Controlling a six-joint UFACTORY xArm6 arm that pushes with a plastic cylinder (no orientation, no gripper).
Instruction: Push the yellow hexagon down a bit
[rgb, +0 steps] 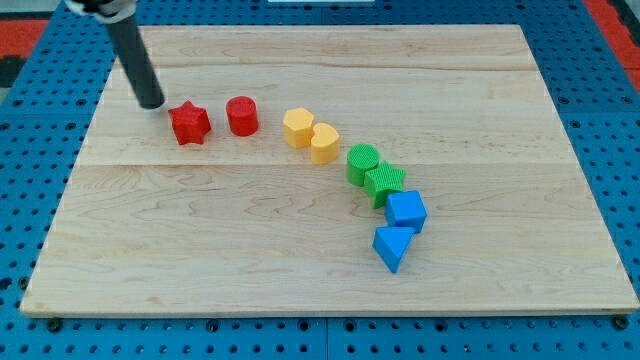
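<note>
The yellow hexagon (298, 128) sits touching the yellow heart block (324, 143), right of the red cylinder (242, 116). My tip (152, 103) rests well left of the hexagon, beside the red star (189, 124). No gripper is fitted. The push appears not yet begun; approach and push remain.

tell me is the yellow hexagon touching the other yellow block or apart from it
Touching. The yellow hexagon sits against the yellow heart-like block with no board showing between them. My tip is far off, left of the red star.
</note>
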